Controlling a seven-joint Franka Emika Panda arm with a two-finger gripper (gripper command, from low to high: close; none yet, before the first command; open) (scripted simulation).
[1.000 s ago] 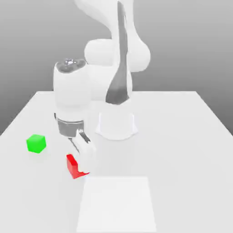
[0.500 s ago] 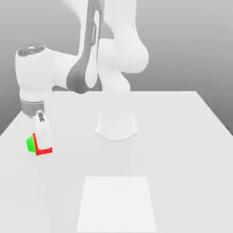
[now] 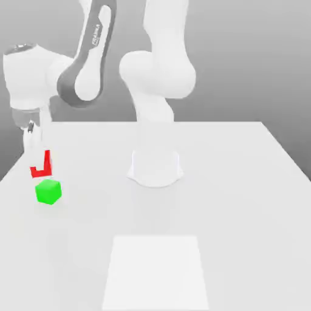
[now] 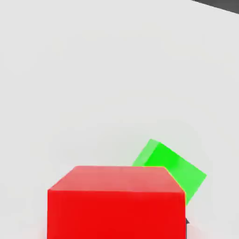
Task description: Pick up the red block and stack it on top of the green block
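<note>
- Two blocks in the scene, one red, one green, both toward the exterior view's left side of the white tabletop (image 3: 243,200).
- End effector (image 3: 37,159) hangs from the white arm (image 3: 85,67) at the far left of the exterior view, clenched on the red block (image 3: 41,167); a pale finger covers much of the block's face there.
- Red block is lifted clear of the tabletop, just above the green block (image 3: 48,191) and a touch to its left in the exterior view; whether the two touch, I cannot tell.
- Green block rests on the tabletop, near the left edge.
- Hand view: red block (image 4: 115,203) sits close in front, green block (image 4: 172,165) partly hidden behind its corner, turned at an angle to it.
- White robot base (image 3: 155,167) stands mid-tabletop, well apart from both blocks.
- A paler square patch (image 3: 155,273) marks the near middle of the tabletop.
</note>
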